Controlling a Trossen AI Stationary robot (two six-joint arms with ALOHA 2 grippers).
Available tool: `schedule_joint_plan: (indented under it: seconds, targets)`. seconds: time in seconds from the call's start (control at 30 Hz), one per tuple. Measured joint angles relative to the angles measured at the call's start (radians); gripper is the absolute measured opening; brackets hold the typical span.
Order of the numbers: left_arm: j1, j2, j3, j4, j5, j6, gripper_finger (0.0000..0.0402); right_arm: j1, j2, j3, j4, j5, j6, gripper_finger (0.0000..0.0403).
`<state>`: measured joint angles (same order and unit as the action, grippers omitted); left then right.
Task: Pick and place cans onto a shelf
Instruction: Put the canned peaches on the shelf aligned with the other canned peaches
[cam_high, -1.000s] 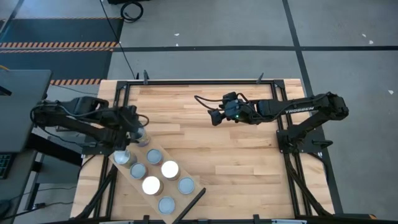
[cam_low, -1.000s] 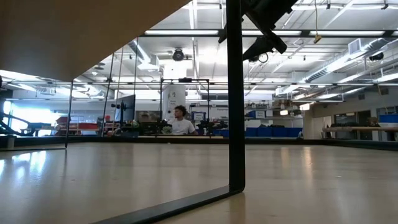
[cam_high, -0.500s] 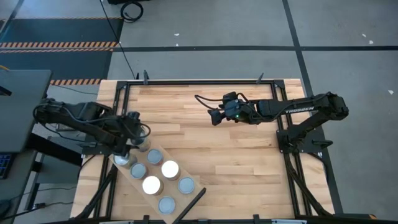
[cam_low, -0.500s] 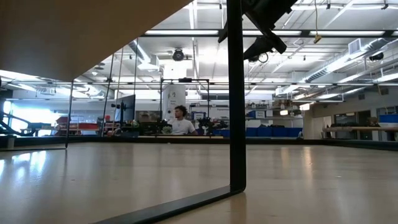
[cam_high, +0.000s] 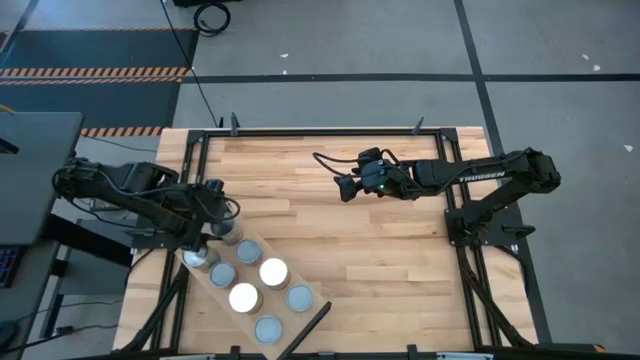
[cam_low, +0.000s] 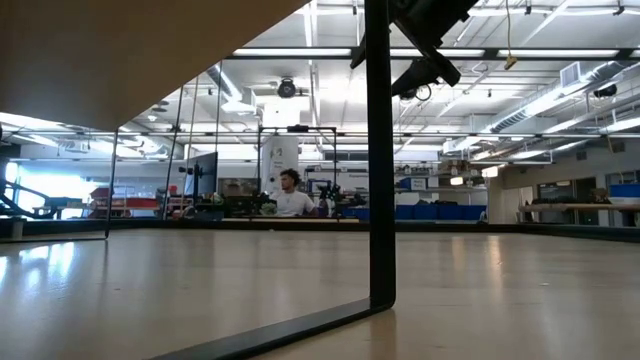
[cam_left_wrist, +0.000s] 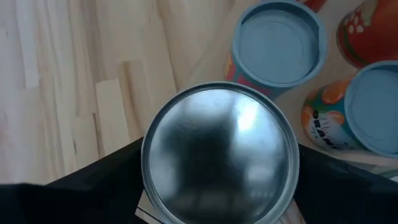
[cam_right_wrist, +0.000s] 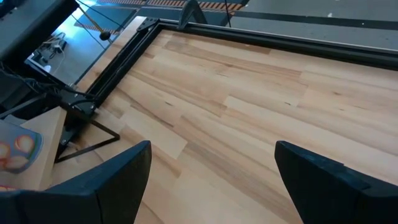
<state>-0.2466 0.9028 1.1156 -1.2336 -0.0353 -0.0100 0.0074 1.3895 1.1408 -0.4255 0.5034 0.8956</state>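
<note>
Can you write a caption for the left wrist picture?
Silver-topped can between the left gripper's dark fingers, blue-topped cans beside it.

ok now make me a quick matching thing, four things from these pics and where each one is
Things:
1. left gripper
2. right gripper
3. white-topped cans
4. dark bar

Places:
a. next to each other, mid shelf
b. over the bare middle of the table, open and empty
c. across the shelf's end farthest from the left arm
d. around a silvery can at the shelf's other end

Pairs: 1-d, 2-b, 3-a, 4-c
</note>
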Motion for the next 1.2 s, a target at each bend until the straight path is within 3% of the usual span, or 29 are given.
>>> schedule_joint_plan:
  seconds: [0.23,0.73,1.2]
  targets:
    - [0.0,0.0,0.001,-0.01,-0.013,0.013,0.0338,0.0,0.0,0.0,0.0,0.0,0.0,0.0348]
    - [0.0,0.001,0.053,-0.051,0.032,0.022,0.0352,0.0,0.0,0.0,0.0,-0.007,0.0,0.0348]
    - [0.0,0.001,0.053,-0.073,0.011,0.022,0.0353,0.03,0.0,0.0,0.0,-0.007,0.027,0.0348]
